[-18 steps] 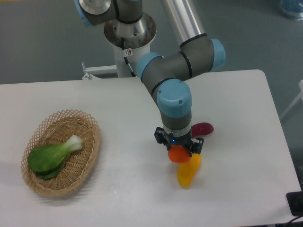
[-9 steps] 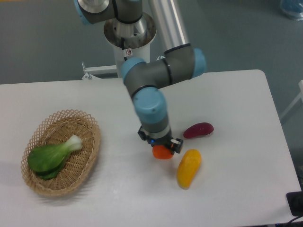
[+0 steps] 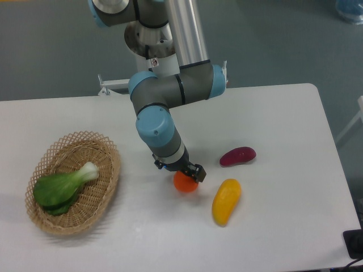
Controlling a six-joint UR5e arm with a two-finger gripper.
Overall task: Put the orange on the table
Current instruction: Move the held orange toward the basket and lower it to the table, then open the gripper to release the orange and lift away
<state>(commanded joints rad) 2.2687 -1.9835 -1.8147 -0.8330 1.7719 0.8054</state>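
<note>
The orange (image 3: 185, 182) is a small round orange fruit near the middle of the white table (image 3: 283, 113), low against its surface. My gripper (image 3: 180, 171) points down from above and is open around the orange, covering its top. I cannot tell whether the fruit touches the table. The fingers are mostly hidden behind the black gripper body.
A yellow mango (image 3: 226, 202) lies just right of the orange, and a purple eggplant (image 3: 237, 156) sits farther right. A wicker basket (image 3: 79, 221) holding a green bok choy (image 3: 62, 187) stands at the left. The arm's base (image 3: 154, 39) rises at the back.
The gripper has carried the orange leftward, away from the mango and eggplant, with the arm swinging left across the table.
</note>
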